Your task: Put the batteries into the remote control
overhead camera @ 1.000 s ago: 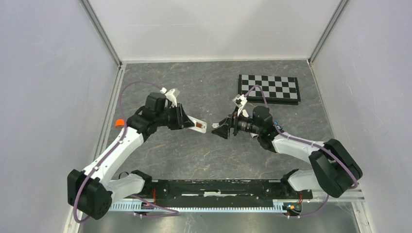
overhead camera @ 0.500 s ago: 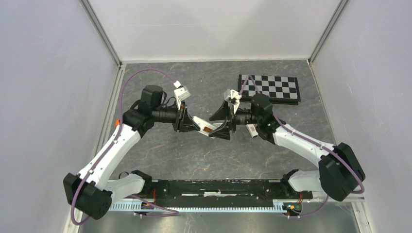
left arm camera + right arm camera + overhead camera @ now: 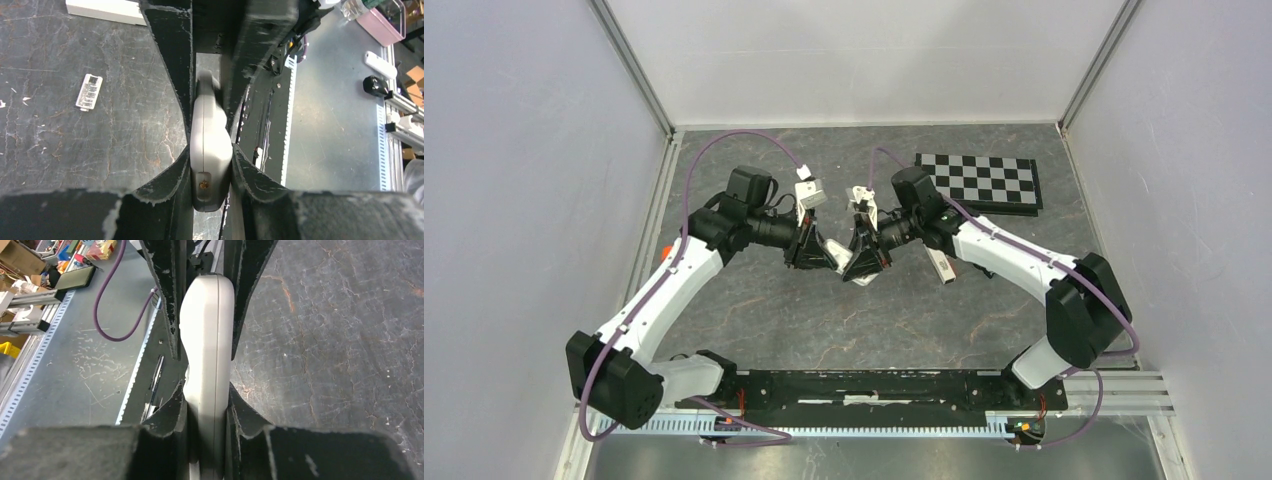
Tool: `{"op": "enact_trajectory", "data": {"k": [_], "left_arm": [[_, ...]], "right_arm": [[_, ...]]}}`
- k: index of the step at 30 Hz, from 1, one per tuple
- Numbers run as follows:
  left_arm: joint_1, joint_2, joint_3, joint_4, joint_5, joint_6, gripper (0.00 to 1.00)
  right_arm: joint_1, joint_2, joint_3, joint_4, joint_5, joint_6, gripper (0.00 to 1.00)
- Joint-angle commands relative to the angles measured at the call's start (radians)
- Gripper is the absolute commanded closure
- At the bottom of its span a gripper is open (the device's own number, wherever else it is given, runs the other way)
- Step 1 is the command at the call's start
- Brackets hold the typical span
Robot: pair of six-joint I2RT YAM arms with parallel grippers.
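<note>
White remote control [image 3: 207, 340] hangs edge-on over the middle of the table [image 3: 754, 320], pinched at opposite ends. Left gripper [image 3: 211, 155] is clamped on one end, right gripper [image 3: 206, 400] closed onto the other.

Step in hand, as I read it: a handover or re-grip to present the battery recess. Next move calls for one side letting go only while the other grips firmly, then turning the back upward.

Recess not visible from these angles; contents unknown. No batteries in sight.

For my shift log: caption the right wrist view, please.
White remote control seen edge-on, right gripper clamping its near end, left gripper its far end, dark table behind.
</note>
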Motion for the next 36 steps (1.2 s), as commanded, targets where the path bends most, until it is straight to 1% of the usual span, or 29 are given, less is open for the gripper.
{"op": "enact_trajectory", "data": {"k": [1, 2, 3, 4, 5, 6, 7, 8, 9, 10, 13, 15, 17, 18, 19, 21, 22, 23, 24, 26, 28, 31, 32, 34, 36], "left_arm": [[-0.001, -0.034, 0.087, 0.078, 0.023, -0.107, 0.55], [-0.001, -0.034, 0.092, 0.123, 0.023, -0.18, 0.34], [-0.001, -0.036, 0.08, 0.196, 0.031, -0.295, 0.24], [-0.001, -0.041, 0.063, 0.257, 0.025, -0.355, 0.18], [-0.001, -0.051, 0.036, 0.327, 0.0, -0.449, 0.15], [-0.001, -0.066, -0.013, 0.438, -0.036, -0.567, 0.13], [-0.001, -0.085, -0.075, 0.567, -0.06, -0.655, 0.12], [-0.001, -0.102, -0.123, 0.652, -0.084, -0.745, 0.12], [-0.001, -0.118, -0.176, 0.767, -0.117, -0.827, 0.11], [-0.001, -0.132, -0.22, 0.851, -0.148, -0.882, 0.1], [-0.001, -0.143, -0.302, 1.013, -0.224, -1.033, 0.1], [-0.002, -0.128, -0.334, 1.137, -0.212, -1.113, 0.1], [-0.002, -0.096, -0.335, 1.248, -0.166, -1.202, 0.11], [-0.003, -0.074, -0.329, 1.295, -0.138, -1.251, 0.14], [-0.003, -0.052, -0.32, 1.326, -0.102, -1.3, 0.21], [-0.002, -0.012, -0.313, 1.349, -0.067, -1.352, 0.33], [-0.003, -0.005, -0.325, 1.366, -0.065, -1.367, 0.42], [-0.004, -0.006, -0.341, 1.401, -0.07, -1.388, 0.47], [-0.005, -0.011, -0.36, 1.418, -0.074, -1.4, 0.49], [-0.004, -0.03, -0.373, 1.402, -0.083, -1.387, 0.49], [-0.007, -0.063, -0.37, 1.319, -0.11, -1.342, 0.44], [-0.016, -0.098, -0.362, 1.213, -0.14, -1.261, 0.38], [-0.016, -0.106, -0.357, 1.175, -0.139, -1.237, 0.38], [-0.014, -0.123, -0.327, 1.067, -0.143, -1.146, 0.37], [-0.014, -0.127, -0.275, 0.937, -0.165, -1.071, 0.36]], "right_arm": [[0.0, -0.022, 0.012, -0.002, -0.002, 0.021, 0.93], [0.0, -0.043, -0.014, 0.059, 0.01, 0.082, 0.94], [0.0, -0.07, -0.053, 0.167, 0.031, 0.156, 0.95], [-0.003, -0.094, -0.089, 0.247, 0.049, 0.246, 0.97], [-0.002, -0.117, -0.136, 0.369, 0.068, 0.344, 0.98], [-0.005, -0.143, -0.176, 0.491, 0.083, 0.422, 1.0], [-0.008, -0.165, -0.221, 0.595, 0.095, 0.514, 1.0], [-0.012, -0.182, -0.265, 0.722, 0.105, 0.595, 1.0], [-0.018, -0.195, -0.294, 0.823, 0.115, 0.65, 1.0], [-0.027, -0.205, -0.326, 0.904, 0.125, 0.717, 1.0], [-0.045, -0.217, -0.385, 1.141, 0.152, 0.881, 1.0], [-0.049, -0.212, -0.408, 1.235, 0.18, 0.945, 1.0], [-0.053, -0.196, -0.411, 1.268, 0.207, 0.991, 1.0], [-0.054, -0.186, -0.412, 1.289, 0.21, 1.019, 1.0], [-0.055, -0.178, -0.414, 1.323, 0.217, 1.045, 1.0], [-0.054, -0.156, -0.418, 1.405, 0.213, 1.116, 1.0], [-0.054, -0.142, -0.42, 1.439, 0.213, 1.139, 1.0], [-0.055, -0.133, -0.421, 1.45, 0.211, 1.152, 1.0], [-0.054, -0.129, -0.423, 1.457, 0.215, 1.158, 1.0], [-0.054, -0.121, -0.43, 1.458, 0.213, 1.173, 1.0], [-0.055, -0.118, -0.425, 1.442, 0.204, 1.179, 1.0], [-0.056, -0.132, -0.41, 1.333, 0.211, 1.128, 1.0], [-0.053, -0.137, -0.405, 1.292, 0.217, 1.094, 1.0], [-0.051, -0.141, -0.397, 1.208, 0.236, 1.051, 1.0], [-0.052, -0.137, -0.385, 1.175, 0.242, 1.032, 1.0]]}}
